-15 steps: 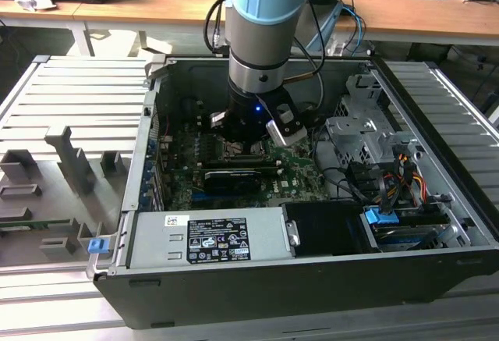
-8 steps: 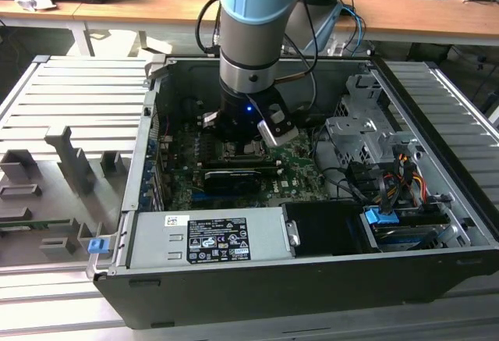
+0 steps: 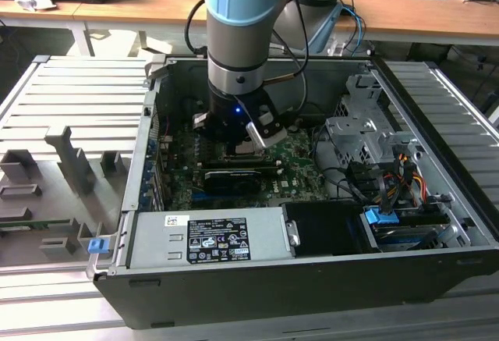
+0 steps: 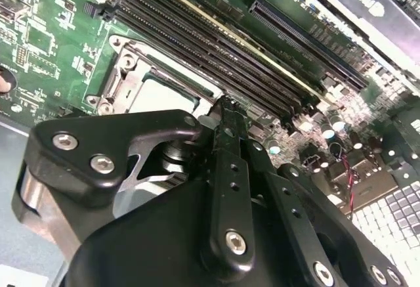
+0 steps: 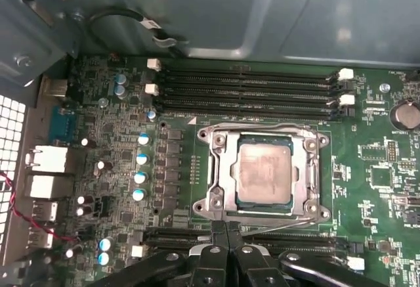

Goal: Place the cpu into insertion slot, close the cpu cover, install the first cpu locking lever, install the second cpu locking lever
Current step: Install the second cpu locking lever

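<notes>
Fingers: two black metal fingers (image 5: 226, 238) of the arm's gripper (image 5: 226, 234), pressed together tip to tip with nothing between them, as both wrist views show. In the first wrist view the tips sit at the edge of the socket, on or just over a thin wire locking lever (image 5: 269, 224) running along that side; contact cannot be confirmed.

Cpu (image 5: 264, 170): small flat square chip with dull silvery-grey metal top, seated in the socket on the green motherboard (image 5: 118, 188), flat and square to it.

Cpu cover (image 5: 213, 175): thin silvery metal square frame with open centre, apparently lying down around the chip, its window leaving the chip's top bare.

Key relation: the chip lies just beyond the fingertips, across the lever; the lever's long axis runs crosswise to the line of the joined fingers, parallel to the black memory slots (image 5: 249, 90) on the far side of the socket.

Setting: open dark grey computer case (image 3: 257, 294) on a ribbed grey worktop (image 3: 70, 99), the arm reaching down into it.
</notes>
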